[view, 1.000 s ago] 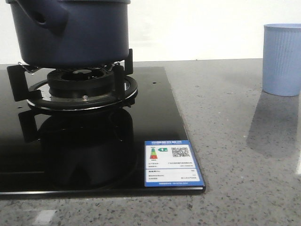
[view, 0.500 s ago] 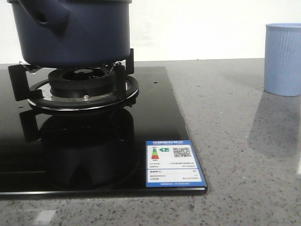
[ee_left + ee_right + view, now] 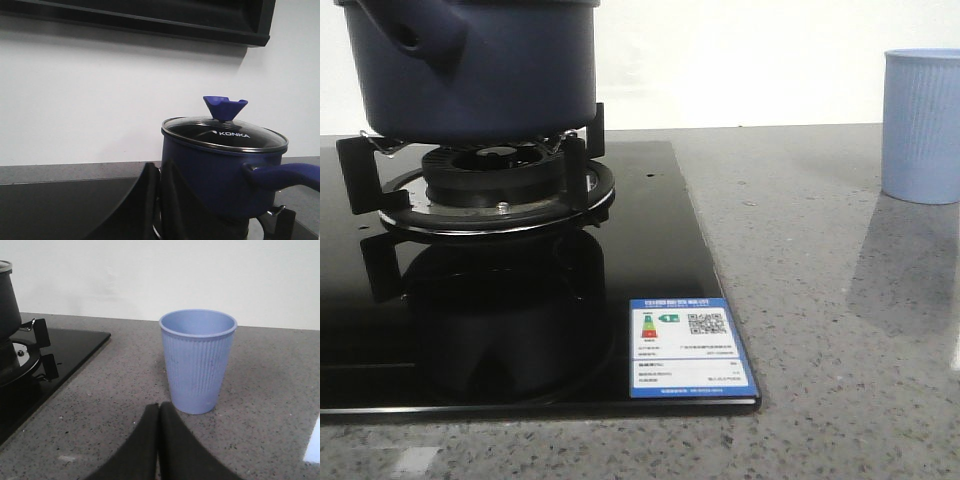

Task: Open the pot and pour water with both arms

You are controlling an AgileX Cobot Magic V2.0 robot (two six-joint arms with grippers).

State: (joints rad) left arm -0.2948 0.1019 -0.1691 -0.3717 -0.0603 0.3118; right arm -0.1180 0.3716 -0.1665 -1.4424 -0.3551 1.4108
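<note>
While nothing lies between them, the left fingers [image 3: 159, 200] are pressed together, and the right fingers [image 3: 159, 442] are likewise clenched on nothing above the grey speckled bench [image 3: 820, 300]. Nearest in the front view is a blue energy label [image 3: 688, 347] stuck on the near right corner of the black glass hob [image 3: 650, 230]. Farther back on the hob stands a round black burner [image 3: 495, 185] with upright prongs, and on those prongs rests the pot [image 3: 480, 65], dark navy, its stubby hollow handle [image 3: 420, 30] pointing toward the camera and left. From the left wrist view the pot wears a glass lid [image 3: 225, 136] marked KONKA, topped by a blue knob [image 3: 225, 106]. Off to the right, well apart from the hob, a light blue ribbed cup [image 3: 920, 125] stands upright on the bench, just beyond the right fingers. A white wall [image 3: 770, 60] closes the scene behind.
</note>
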